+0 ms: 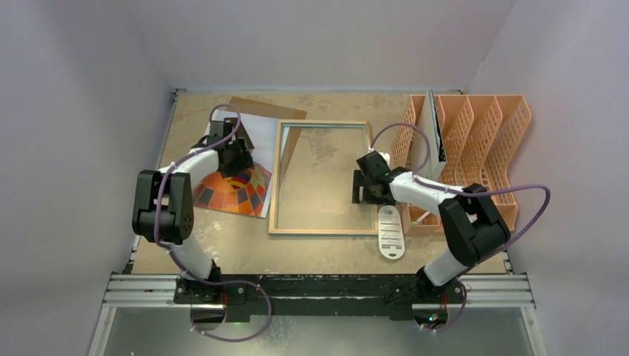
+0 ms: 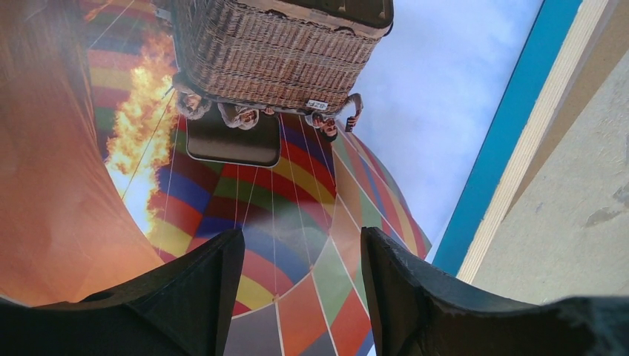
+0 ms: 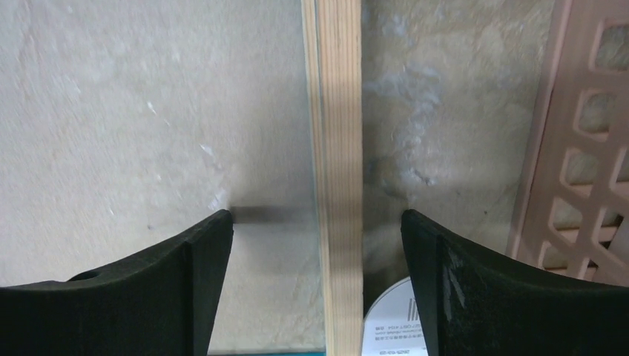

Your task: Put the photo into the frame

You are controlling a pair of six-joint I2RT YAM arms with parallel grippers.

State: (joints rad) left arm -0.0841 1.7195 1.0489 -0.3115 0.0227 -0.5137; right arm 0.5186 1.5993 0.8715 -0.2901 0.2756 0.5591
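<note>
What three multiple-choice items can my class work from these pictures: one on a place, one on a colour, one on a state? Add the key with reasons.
1. Where does the photo lie?
A. On the table, to the left of the frame.
B. Inside the frame.
C. Propped upright against the back wall.

2. What colour is the frame's upward face?
A. Bright blue.
B. Light wood.
C. Black.

3. How does the right gripper stand?
A. Shut on the photo.
B. Shut on nothing.
C. Open, straddling the frame's right rail.

Key:
1 A, the top view shows the balloon print flat beside the frame, not within it.
2 B, the top and right wrist views both show pale wood facing up.
3 C, the right wrist view shows the rail running through the open gap.
</note>
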